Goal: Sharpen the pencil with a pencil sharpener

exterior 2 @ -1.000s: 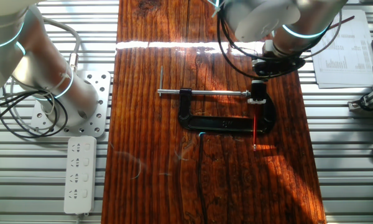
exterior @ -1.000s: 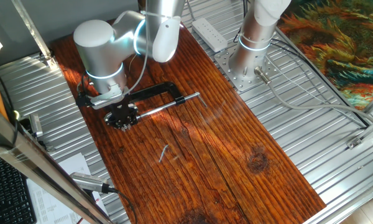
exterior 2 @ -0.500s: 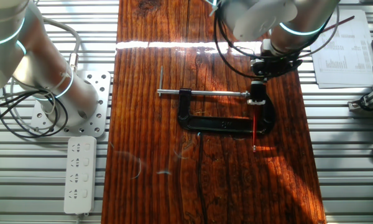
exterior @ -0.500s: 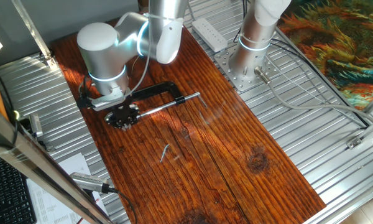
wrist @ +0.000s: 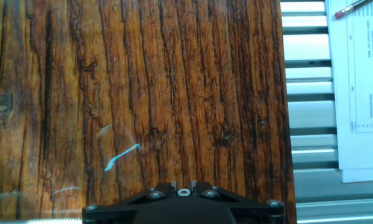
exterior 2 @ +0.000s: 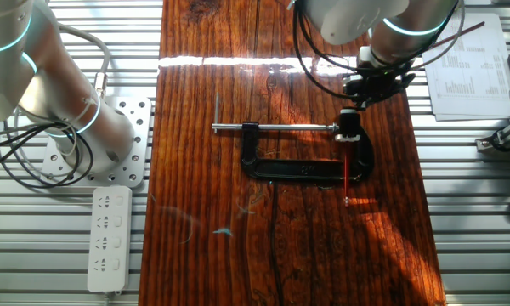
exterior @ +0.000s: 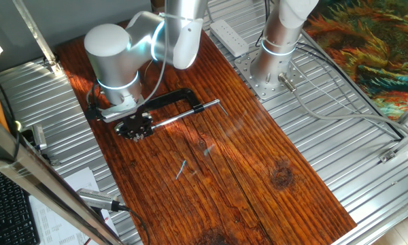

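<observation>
Gripper above clamp right end, finger state hidden, cannot tell; pencil pokes toward 6 o'clock from sharpener held in clamp

The black C-clamp with its silver screw rod lies across the worktop, blocking the middle. The pencil sticks out past the clamp's frame. Toward the power strip, bare wood leaves open passage. A second arm's base stands alongside.
</observation>
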Motion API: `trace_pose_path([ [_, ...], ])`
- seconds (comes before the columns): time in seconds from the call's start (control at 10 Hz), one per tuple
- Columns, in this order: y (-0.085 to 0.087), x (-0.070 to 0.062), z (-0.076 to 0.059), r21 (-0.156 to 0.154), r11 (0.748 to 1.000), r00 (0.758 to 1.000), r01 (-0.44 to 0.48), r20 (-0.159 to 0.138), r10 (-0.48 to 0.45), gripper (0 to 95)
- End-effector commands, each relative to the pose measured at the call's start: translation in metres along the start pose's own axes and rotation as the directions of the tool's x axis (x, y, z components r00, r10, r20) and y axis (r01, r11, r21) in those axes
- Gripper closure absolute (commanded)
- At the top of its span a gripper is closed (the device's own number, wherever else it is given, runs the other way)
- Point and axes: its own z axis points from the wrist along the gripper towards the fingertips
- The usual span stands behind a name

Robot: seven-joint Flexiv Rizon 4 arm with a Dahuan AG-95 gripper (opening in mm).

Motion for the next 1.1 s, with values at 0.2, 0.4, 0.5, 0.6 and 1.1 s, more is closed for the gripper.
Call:
trace_pose_path([
  [0.2,0.003,-0.001,-0.010,-0.006,1.000,1.000,-0.011,-0.023,0.011,95.0],
  [0.4,0.004,-0.002,-0.016,-0.005,1.000,0.999,-0.024,-0.037,0.024,95.0],
  [0.5,0.004,-0.002,-0.017,-0.004,0.999,0.999,-0.033,-0.039,0.033,95.0],
  [0.6,0.005,-0.002,-0.019,-0.003,0.999,0.998,-0.045,-0.042,0.044,95.0],
  [1.1,0.012,0.000,-0.024,-0.001,0.999,0.998,-0.052,-0.036,0.052,95.0],
])
